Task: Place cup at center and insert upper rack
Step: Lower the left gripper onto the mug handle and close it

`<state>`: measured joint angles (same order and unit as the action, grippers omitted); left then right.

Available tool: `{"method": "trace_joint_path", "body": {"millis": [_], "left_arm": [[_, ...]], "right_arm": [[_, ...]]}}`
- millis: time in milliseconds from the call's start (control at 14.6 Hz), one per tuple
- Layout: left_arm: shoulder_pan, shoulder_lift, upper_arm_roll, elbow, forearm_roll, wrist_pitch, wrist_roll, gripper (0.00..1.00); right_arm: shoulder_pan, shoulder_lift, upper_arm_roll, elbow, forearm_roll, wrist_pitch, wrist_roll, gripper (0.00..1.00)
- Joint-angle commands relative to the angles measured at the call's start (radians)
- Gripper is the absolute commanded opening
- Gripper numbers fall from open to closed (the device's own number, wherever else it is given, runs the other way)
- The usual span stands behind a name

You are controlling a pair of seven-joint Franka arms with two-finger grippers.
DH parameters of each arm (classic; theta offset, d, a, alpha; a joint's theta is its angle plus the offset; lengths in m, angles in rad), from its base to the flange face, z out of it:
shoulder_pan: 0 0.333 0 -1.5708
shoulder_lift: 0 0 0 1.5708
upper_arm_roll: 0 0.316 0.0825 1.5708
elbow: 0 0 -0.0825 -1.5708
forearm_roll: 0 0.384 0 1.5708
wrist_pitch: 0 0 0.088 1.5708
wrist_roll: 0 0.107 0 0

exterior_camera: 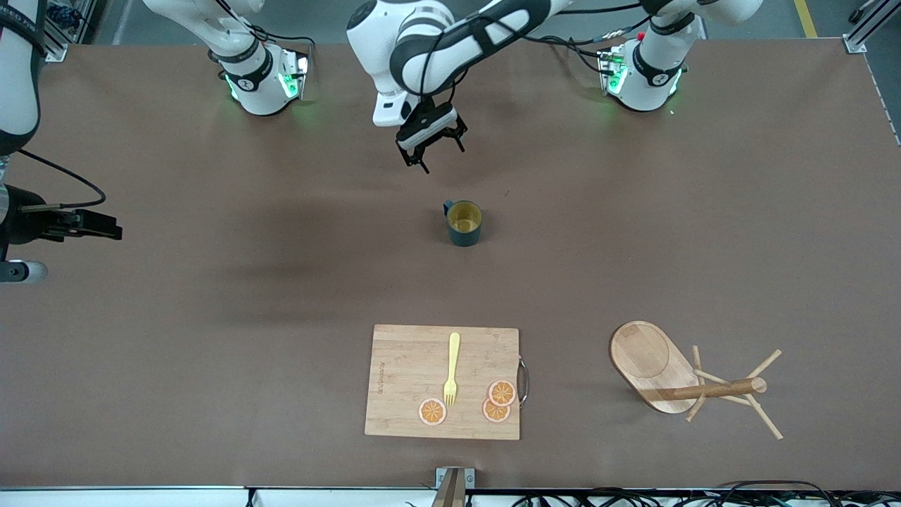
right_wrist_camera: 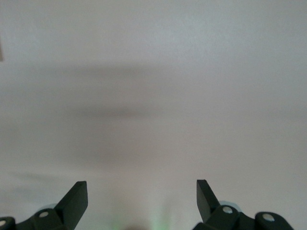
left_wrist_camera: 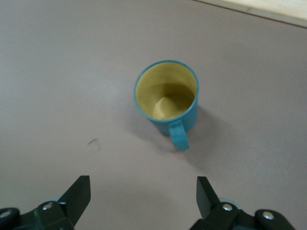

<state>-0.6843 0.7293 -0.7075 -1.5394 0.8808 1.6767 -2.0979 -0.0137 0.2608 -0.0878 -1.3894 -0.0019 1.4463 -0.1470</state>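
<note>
The cup (exterior_camera: 464,223) stands upright on the brown surface (exterior_camera: 211,317) about midway between the two arms' ends, its handle turned toward the robots' bases. The left claw (exterior_camera: 431,149) hangs in the air over bare surface just short of the cup, fingers (left_wrist_camera: 76,194) spread wide and grasping nothing. The right claw (right_wrist_camera: 142,194) hovers over bare surface at the right arm's end of the surface, fingers likewise released and empty; that arm waits. The upper rack (exterior_camera: 693,384) stands upright near the front camera, toward the left arm's end, its oval base flat on the surface and its pegs splayed out. Beside it, also nearer the camera than the cup, rests a cutting board (exterior_camera: 408,366) carrying a yellow fork (exterior_camera: 451,373) and three orange slices (exterior_camera: 501,393)
</note>
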Motion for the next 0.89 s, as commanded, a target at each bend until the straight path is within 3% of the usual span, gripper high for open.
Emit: {"method": "trace_joint_path", "body": {"millis": [0,273,546,819], "left_arm": [[-0.095,0.074,0.086,0.045,0.114,0.000,-0.108,0.92],[-0.244,0.090,0.279,0.045,0.124,0.058,-0.174,0.76],[-0.251,0.107,0.312,0.045,0.148,0.072,-0.174,0.66],[-0.250,0.124,0.330,0.045,0.188,0.093,-0.191,0.66]], "right_arm": [[-0.020,-0.018,0.023,0.004,0.000,-0.041,-0.025,1.00],[-0.017,-0.070,0.026,-0.025,0.002,-0.044,0.051,1.00],[-0.006,-0.159,0.030,-0.091,0.002,-0.046,0.083,1.00],[-0.008,-0.242,0.028,-0.129,0.020,-0.053,0.081,1.00]]}}
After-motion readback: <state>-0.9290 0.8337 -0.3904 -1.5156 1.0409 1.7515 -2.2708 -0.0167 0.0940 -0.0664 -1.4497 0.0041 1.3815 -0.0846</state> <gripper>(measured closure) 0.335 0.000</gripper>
